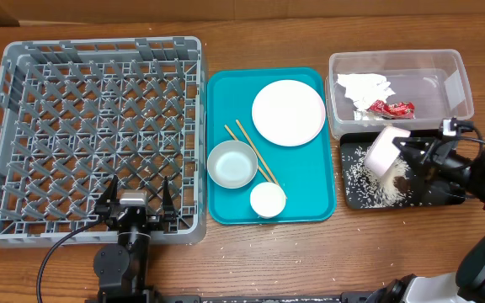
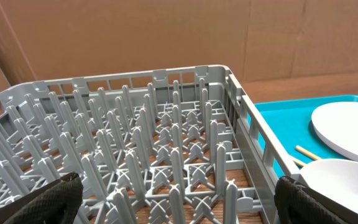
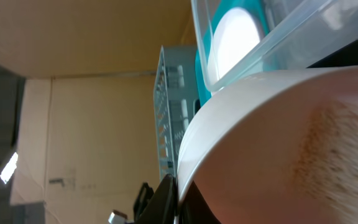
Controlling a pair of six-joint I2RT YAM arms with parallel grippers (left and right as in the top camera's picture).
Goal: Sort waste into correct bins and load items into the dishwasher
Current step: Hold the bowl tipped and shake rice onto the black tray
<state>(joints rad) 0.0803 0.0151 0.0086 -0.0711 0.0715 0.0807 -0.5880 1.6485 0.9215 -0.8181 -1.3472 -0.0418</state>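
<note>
My right gripper (image 1: 407, 156) is shut on the rim of a white bowl (image 1: 383, 150), which it holds tipped on its side over the black tray (image 1: 434, 194). Rice grains (image 1: 369, 181) and a brown lump (image 1: 401, 180) lie in that tray. In the right wrist view the bowl (image 3: 278, 137) fills the lower right of the frame, its rim pinched at my right gripper (image 3: 178, 190). The clear tub (image 1: 460, 84) holds a crumpled napkin (image 1: 365, 87) and a red wrapper (image 1: 391, 108). My left gripper (image 1: 138, 200) (image 2: 180, 208) stands open and holds nothing, over the front edge of the grey dish rack (image 1: 99, 44) (image 2: 166, 124).
The teal tray (image 1: 310, 202) between rack and bins carries a round plate (image 1: 288, 112), a grey-blue bowl (image 1: 231, 163), a small white cup (image 1: 268, 199) and two chopsticks (image 1: 251, 147). Brown cardboard walls stand behind the table.
</note>
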